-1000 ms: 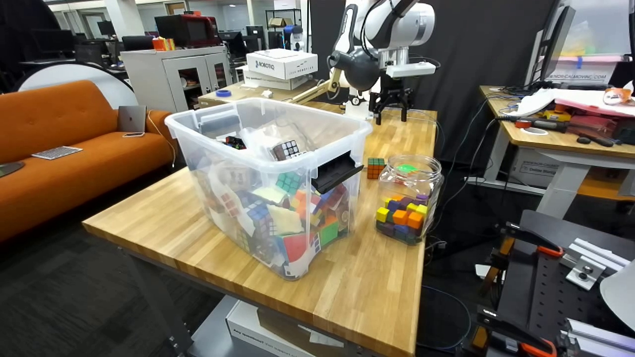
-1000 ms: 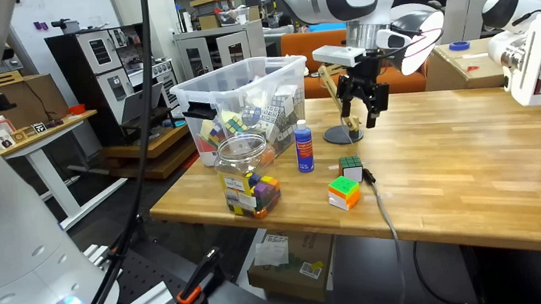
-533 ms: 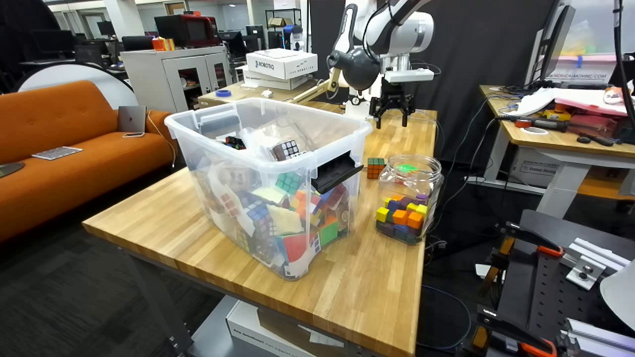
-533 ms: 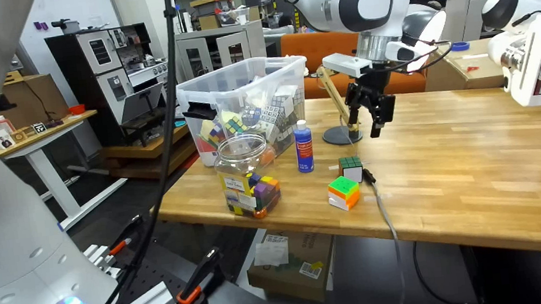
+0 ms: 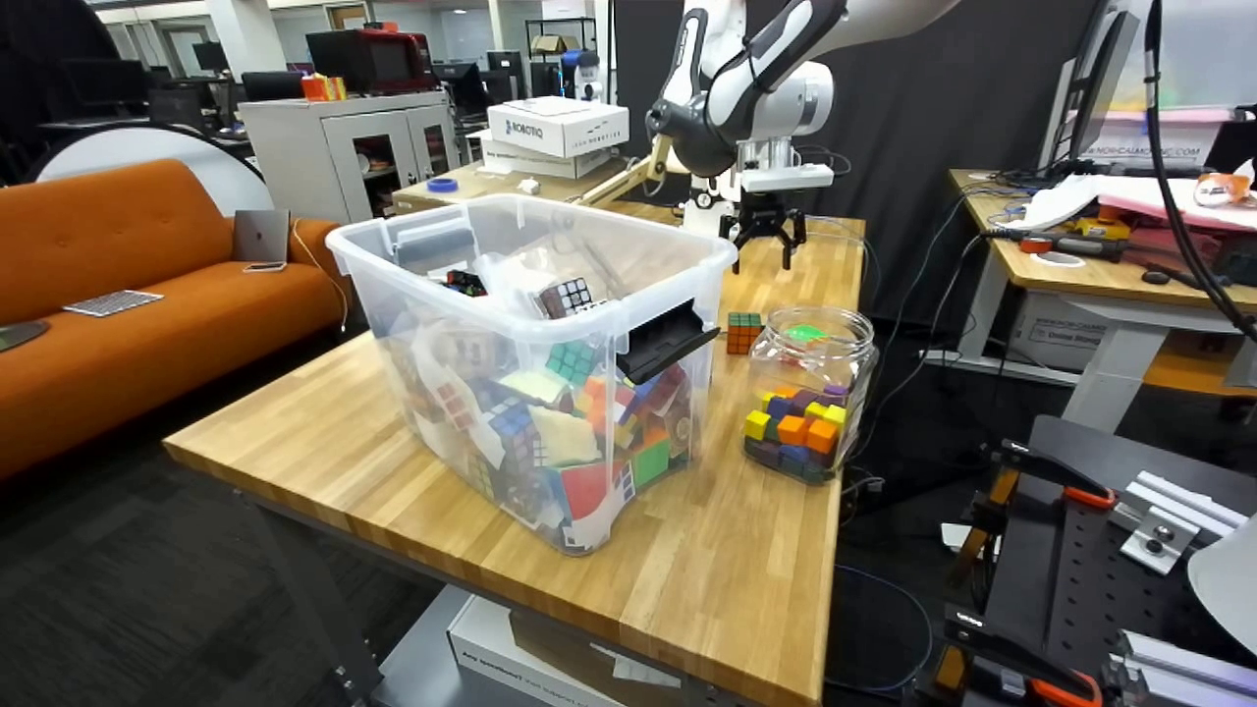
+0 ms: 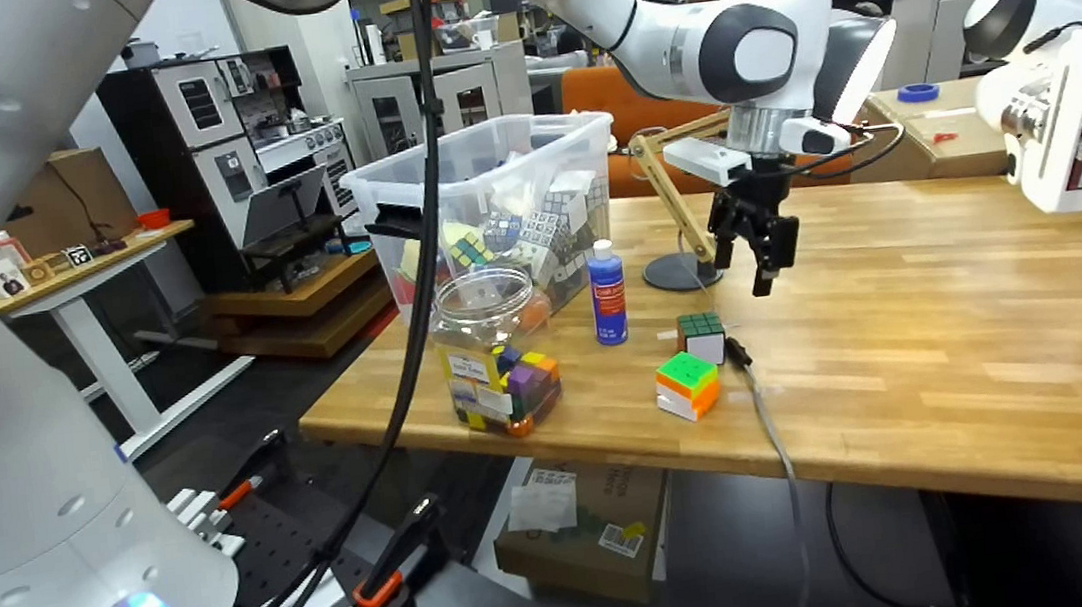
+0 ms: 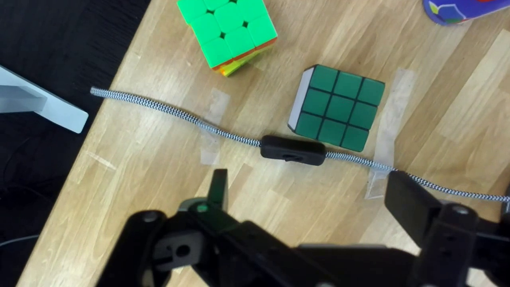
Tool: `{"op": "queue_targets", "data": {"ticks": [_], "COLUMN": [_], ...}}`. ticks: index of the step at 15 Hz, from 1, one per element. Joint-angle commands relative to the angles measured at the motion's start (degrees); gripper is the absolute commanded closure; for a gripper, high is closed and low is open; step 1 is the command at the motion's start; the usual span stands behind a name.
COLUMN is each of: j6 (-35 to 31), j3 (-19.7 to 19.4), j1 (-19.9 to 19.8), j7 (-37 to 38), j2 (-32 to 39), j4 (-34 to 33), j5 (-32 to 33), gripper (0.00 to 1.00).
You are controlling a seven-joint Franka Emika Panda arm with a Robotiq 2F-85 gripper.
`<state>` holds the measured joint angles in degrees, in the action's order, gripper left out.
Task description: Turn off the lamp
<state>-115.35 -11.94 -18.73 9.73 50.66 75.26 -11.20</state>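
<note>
The lamp has a jointed pale wooden arm (image 6: 670, 191) on a round dark base (image 6: 674, 273). Its dark head (image 6: 842, 61) has a pale bright face and sits behind my wrist; the head (image 5: 702, 147) is partly covered by my arm in an exterior view. A black in-line switch (image 7: 293, 150) lies on a black-and-white cord on the table, beside a green-topped cube (image 7: 338, 107); the switch also shows in an exterior view (image 6: 737, 353). My gripper (image 7: 306, 179) is open and empty above the table, pointing down, with the switch ahead of its fingers; it shows in both exterior views (image 5: 762, 263) (image 6: 744, 277).
A bright green-topped cube (image 6: 687, 386) and a blue bottle (image 6: 607, 291) stand near the switch. A jar of coloured blocks (image 6: 504, 378) and a clear tub of cubes (image 6: 490, 198) stand beyond. Another white robot arm (image 6: 1051, 89) is at the right. Tape strips (image 7: 388, 127) cross the cord.
My gripper has moved lower toward the table and stays open. It has shifted a little right in an exterior view. The lamp has shifted a little, but the switch and cubes have not moved.
</note>
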Motion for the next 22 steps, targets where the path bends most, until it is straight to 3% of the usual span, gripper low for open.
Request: {"op": "queue_targets", "data": {"ticks": [1,22], "j6": [0.52,1.41], "j3": [0.63,1.71], "j1": [-0.63,-1.13], "j7": [0.78,3.27], "j2": [0.74,2.63], "j4": [-1.24,-3.35], "j5": [0.55,-1.0], "gripper": [0.0,0.0]}}
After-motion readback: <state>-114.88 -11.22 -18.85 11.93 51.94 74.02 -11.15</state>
